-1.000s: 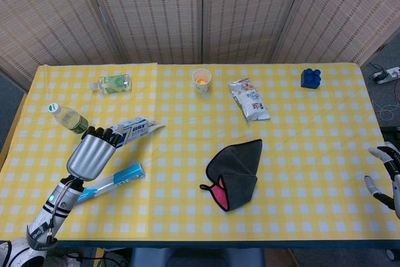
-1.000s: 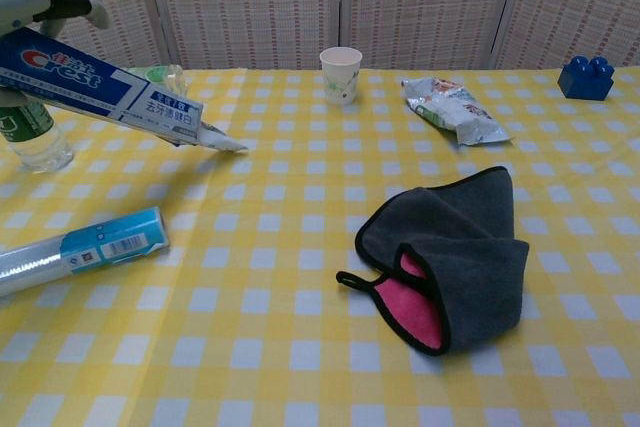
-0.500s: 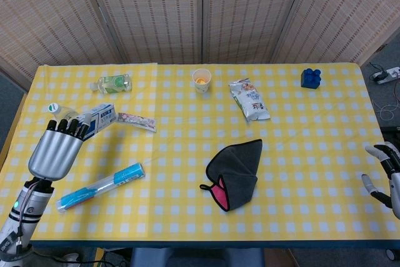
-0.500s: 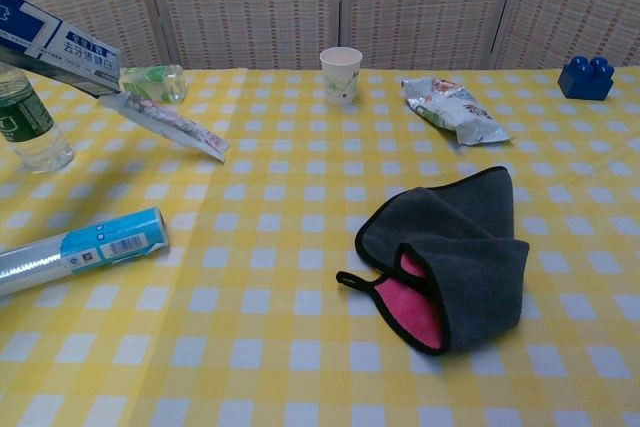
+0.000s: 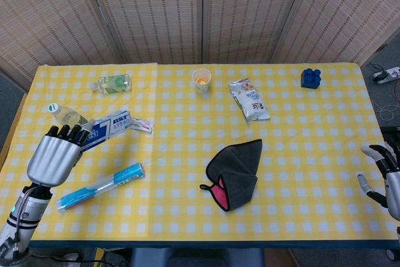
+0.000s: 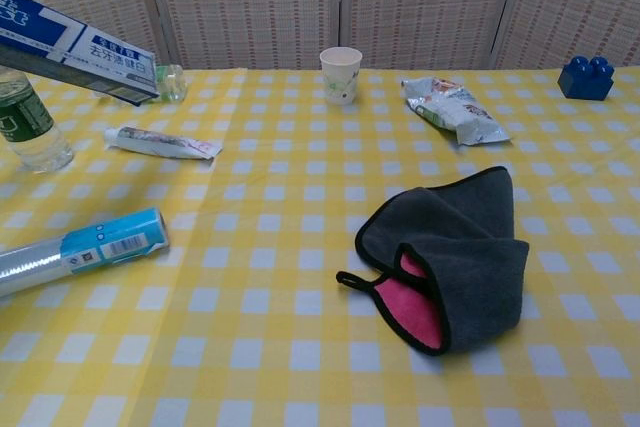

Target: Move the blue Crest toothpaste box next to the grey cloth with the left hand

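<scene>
Toothpaste box (image 5: 105, 128), blue and white, lifted off the yellow checked table (image 5: 300, 173) at the far left, well apart from the grey cloth (image 5: 236, 170). Gripped at its near end by the left hand (image 5: 53, 154), dark fingers (image 5: 64, 132) curled over the top. Tube (image 6: 160, 142) lying flat on the table just below the box's open end. Behind the box, a green-capped bottle (image 6: 26, 129); nearer the front edge, a blue-ended roll (image 5: 100, 186). Right hand (image 5: 382, 173) at the far right edge, fingers spread, holding nothing.
</scene>
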